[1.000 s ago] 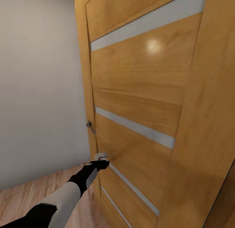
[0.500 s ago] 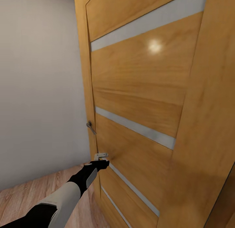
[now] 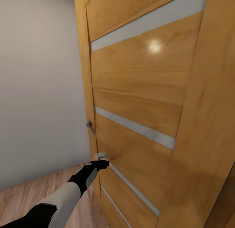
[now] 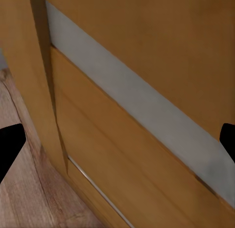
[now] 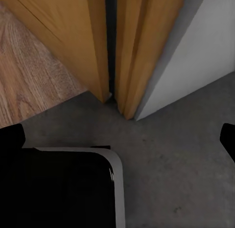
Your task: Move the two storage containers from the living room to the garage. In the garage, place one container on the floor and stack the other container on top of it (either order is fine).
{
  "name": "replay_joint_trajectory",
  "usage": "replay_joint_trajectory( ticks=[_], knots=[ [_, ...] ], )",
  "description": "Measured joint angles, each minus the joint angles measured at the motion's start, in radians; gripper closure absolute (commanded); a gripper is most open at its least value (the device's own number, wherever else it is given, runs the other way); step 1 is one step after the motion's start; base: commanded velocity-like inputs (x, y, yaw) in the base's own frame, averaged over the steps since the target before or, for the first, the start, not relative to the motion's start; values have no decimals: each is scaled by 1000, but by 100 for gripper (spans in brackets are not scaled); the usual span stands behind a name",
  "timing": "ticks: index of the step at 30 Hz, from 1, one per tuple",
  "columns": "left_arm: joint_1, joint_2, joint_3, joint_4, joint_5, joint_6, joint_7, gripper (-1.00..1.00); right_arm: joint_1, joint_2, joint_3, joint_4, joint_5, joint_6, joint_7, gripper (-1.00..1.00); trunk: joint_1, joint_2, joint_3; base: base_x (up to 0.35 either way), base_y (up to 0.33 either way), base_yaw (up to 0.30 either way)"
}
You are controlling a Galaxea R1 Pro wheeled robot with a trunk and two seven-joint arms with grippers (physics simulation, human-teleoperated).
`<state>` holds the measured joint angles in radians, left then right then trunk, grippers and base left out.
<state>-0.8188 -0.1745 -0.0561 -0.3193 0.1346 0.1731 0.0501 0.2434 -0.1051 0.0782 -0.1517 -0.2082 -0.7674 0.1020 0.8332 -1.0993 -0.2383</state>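
Wood-plank floor (image 3: 19, 195) meets an orange door (image 3: 137, 90); right wrist sees grey concrete (image 5: 186, 154); both fingers spread, empty.

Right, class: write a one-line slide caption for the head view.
Left gripper reaches the wooden door below its handle.

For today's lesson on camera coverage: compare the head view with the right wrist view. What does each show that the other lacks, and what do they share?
Head view alone: the left arm reaching to the door's face, its gripper near the edge, a handle and pale strips across the door.
Right wrist view alone: grey concrete floor meeting a white wall, and the gap beside the door.
Both: the wooden door and plank floor.
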Motion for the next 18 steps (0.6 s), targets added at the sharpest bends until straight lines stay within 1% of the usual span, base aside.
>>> replay_joint_trajectory(
  ticks=[7, 18],
  knots=[
    [0, 0, 0, 0, 0, 0, 0, -100, 0, 0, 0, 0, 0, 0, 0, -100, 0, 0, 0, 157, -34, 0],
    [0, 0, 0, 0, 0, 0, 0, -100, 0, 0, 0, 0, 1, 0, 0, -100, 0, 0, 0, 20, -6, 0]
  ],
)
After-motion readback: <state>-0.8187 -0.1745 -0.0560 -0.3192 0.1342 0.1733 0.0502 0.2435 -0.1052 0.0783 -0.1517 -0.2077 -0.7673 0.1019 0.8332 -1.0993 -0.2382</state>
